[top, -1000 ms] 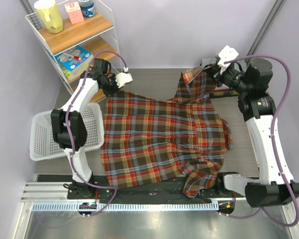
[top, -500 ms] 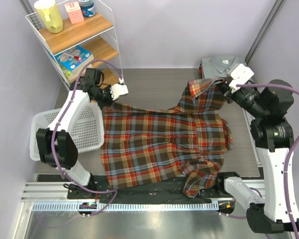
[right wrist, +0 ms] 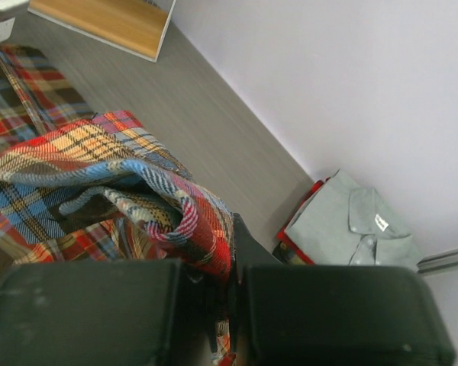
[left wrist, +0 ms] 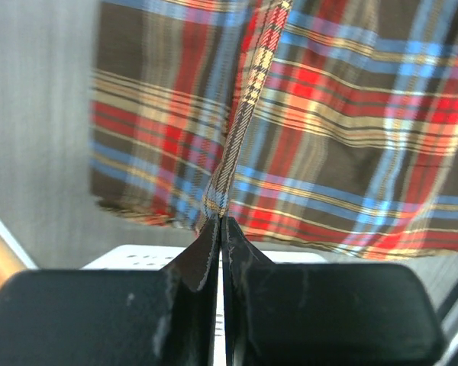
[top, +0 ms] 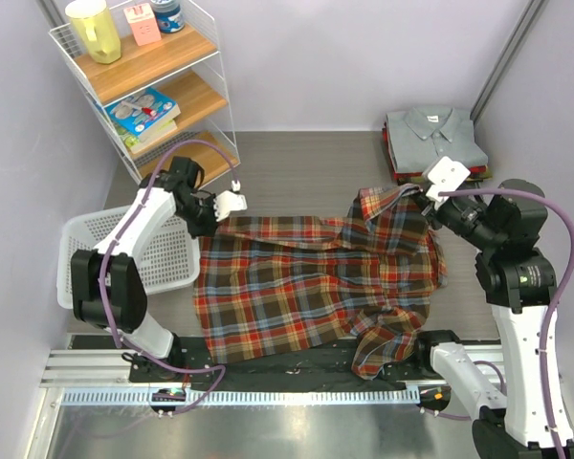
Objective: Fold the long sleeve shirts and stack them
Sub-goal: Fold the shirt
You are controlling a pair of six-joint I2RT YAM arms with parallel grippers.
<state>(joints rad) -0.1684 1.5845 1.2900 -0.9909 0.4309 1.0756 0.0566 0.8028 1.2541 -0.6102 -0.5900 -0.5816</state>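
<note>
The plaid flannel shirt [top: 316,282] in red, dark green-brown and cream lies spread over the middle of the table. My left gripper [top: 213,212] is shut on its far left edge and lifts it; the wrist view shows the hem [left wrist: 229,164] pinched between the fingertips [left wrist: 208,244]. My right gripper [top: 423,198] is shut on the shirt's bunched far right part [right wrist: 168,210], held above the table. The folded stack, topped by a grey collared shirt [top: 433,137], sits at the back right and shows in the right wrist view [right wrist: 351,229].
A white basket [top: 81,258] stands at the left table edge beside my left arm. A wire shelf [top: 143,76] with books and containers stands at the back left. A black strip [top: 297,361] runs along the near edge under the shirt's hem.
Both grippers have moved toward the near side with the shirt's far edge, folding it over the body. The right gripper has come away from the grey stack, which now shows more fully.
</note>
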